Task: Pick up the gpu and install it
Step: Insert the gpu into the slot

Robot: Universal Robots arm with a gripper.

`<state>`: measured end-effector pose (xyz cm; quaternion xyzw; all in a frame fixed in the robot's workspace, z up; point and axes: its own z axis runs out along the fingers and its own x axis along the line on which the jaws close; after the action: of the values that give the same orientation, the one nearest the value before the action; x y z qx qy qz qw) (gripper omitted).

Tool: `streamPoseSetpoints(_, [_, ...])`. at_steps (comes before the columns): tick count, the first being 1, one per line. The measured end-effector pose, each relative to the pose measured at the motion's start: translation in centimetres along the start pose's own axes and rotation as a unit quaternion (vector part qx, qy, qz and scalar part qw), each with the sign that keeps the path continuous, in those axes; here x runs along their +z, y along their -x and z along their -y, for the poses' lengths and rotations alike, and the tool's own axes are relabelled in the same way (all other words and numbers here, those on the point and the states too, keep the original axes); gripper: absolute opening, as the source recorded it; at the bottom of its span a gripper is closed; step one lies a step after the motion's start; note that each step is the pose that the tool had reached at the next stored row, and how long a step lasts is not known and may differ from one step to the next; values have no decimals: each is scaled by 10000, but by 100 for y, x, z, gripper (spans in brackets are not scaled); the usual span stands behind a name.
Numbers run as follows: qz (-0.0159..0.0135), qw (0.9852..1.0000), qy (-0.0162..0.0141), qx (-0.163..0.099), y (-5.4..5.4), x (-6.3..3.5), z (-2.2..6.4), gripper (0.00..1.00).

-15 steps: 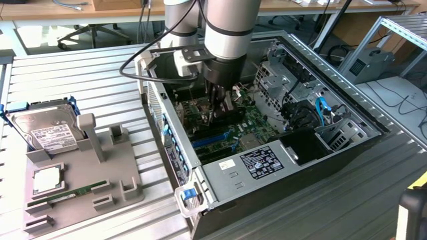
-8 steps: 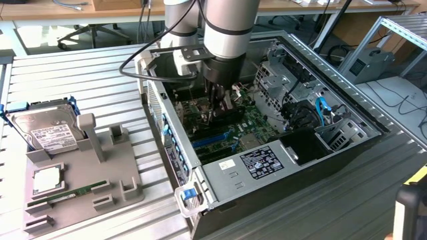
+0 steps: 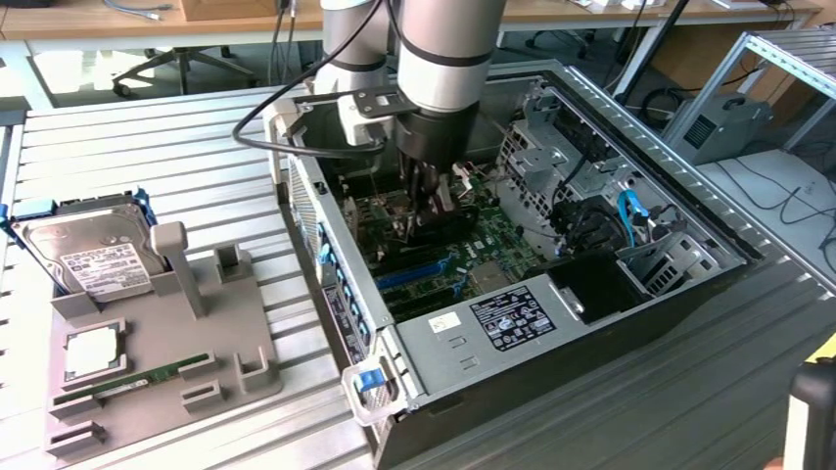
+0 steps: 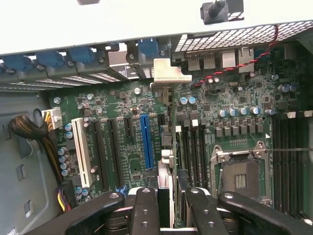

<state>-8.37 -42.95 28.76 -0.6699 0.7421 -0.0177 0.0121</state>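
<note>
My gripper (image 4: 168, 208) is down inside the open computer case (image 3: 549, 333), above the motherboard (image 4: 127, 161). It is shut on the gpu (image 4: 166, 122), a thin dark card seen edge-on between the black fingers (image 4: 145, 213). The card's silver bracket (image 4: 168, 73) sits up against the rear slot openings of the case. The card stands just beside the blue slot (image 4: 145, 142), over the neighbouring black slot; whether it is seated I cannot tell. In the exterior view the gripper (image 3: 425, 215) and the dark card (image 3: 451, 220) are low over the board.
At the exterior view's left a grey holder (image 3: 196, 382) carries a silver hard drive (image 3: 92, 257), a slim green memory stick (image 3: 131, 380) and a square chip (image 3: 92, 352). Inside the case are a cable bundle (image 4: 29, 129), the processor socket (image 4: 242, 178) and a drive cage (image 3: 653, 259).
</note>
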Motion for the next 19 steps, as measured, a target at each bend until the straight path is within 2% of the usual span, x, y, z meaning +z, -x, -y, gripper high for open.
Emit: streamPoseSetpoints(19, [0,10000,0,0,84,-1,-9,27])
